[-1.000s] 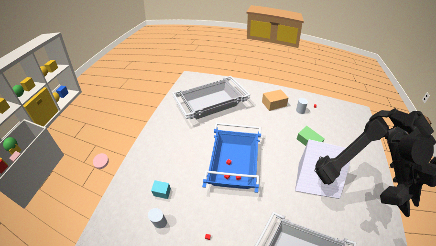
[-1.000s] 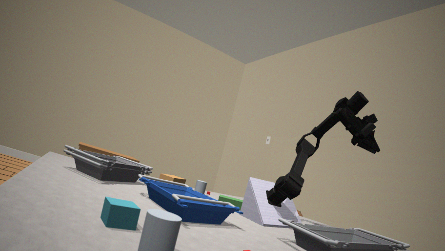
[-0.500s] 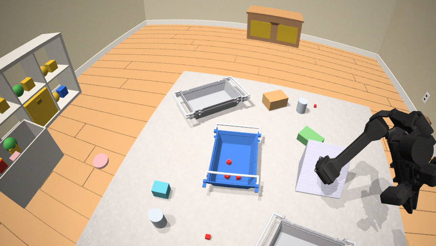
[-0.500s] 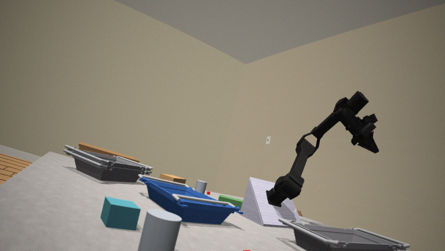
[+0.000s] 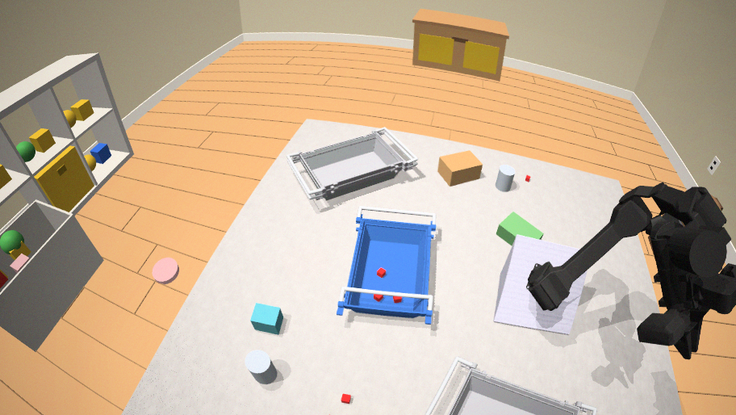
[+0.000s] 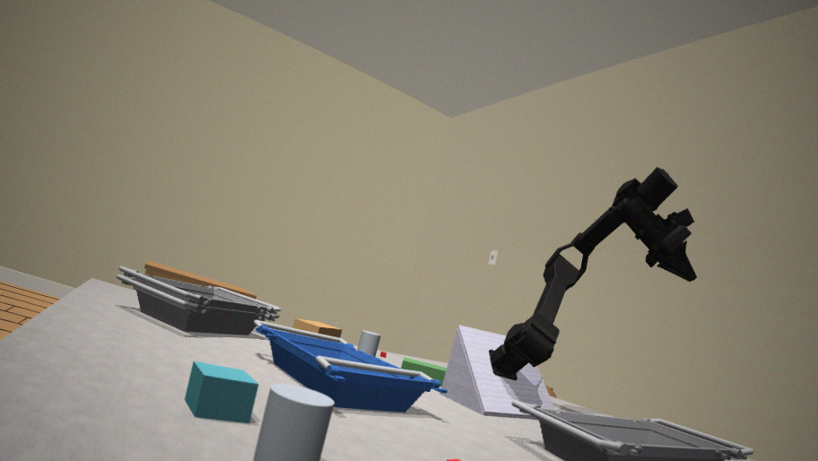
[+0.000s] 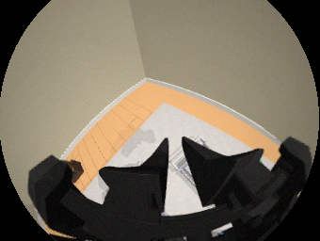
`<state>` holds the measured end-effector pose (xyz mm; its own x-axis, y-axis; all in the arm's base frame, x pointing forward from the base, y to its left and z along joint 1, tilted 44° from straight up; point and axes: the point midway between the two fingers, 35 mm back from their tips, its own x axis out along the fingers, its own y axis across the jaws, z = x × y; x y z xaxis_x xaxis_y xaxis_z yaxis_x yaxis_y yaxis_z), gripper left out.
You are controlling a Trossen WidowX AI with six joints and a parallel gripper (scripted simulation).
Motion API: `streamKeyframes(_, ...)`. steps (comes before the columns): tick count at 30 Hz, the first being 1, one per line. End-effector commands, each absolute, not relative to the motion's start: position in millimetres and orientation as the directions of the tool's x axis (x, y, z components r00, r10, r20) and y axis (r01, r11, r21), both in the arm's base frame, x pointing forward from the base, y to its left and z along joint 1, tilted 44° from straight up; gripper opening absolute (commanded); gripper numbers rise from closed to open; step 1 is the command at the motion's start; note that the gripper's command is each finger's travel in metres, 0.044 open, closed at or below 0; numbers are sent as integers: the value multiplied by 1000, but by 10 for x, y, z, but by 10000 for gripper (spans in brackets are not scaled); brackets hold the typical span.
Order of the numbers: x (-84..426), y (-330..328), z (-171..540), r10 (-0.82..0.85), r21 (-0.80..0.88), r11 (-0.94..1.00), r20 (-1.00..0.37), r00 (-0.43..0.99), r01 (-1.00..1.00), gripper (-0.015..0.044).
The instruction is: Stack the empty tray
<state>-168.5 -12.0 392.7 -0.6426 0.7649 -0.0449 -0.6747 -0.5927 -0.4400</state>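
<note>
The blue tray (image 5: 425,257) (image 6: 343,385) stands mid-table with a few small red blocks (image 5: 380,272) inside. One white wire bar (image 5: 396,211) (image 6: 298,331) lies out past its far end. The other bar (image 5: 386,294) (image 6: 372,365) lies by its near end. A grey empty tray (image 5: 309,178) (image 6: 188,316) lies behind it, and another grey tray (image 5: 447,387) (image 6: 572,445) lies at the table's front edge. My gripper (image 5: 687,354) (image 6: 686,273) (image 7: 174,140) hangs high in the air at the right, far from all trays. Its fingers are nearly together with nothing between them.
An orange box (image 5: 459,167), a grey cylinder (image 5: 505,178), a green wedge (image 5: 517,226) and a white ramp (image 5: 520,278) stand right of the blue tray. A cyan cube (image 5: 266,317), a second cylinder (image 5: 259,366) and a loose red block (image 5: 345,397) lie front left.
</note>
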Motion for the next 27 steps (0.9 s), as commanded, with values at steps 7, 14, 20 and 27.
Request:
streamKeyframes(7, -1642, -20, 3967, 783, -425, -580, -54, -620, -695, 89)
streamKeyframes(14, -1121, 772, 4220, 898, -298, -440, -140, -417, -847, 89)
streamKeyframes(20, -339, 1420, 4303, 942, -157, -270, -246, -227, -950, 89)
streamKeyframes(27, 706, 1823, 4114, 921, -3, -27, -388, -24, -1000, 89)
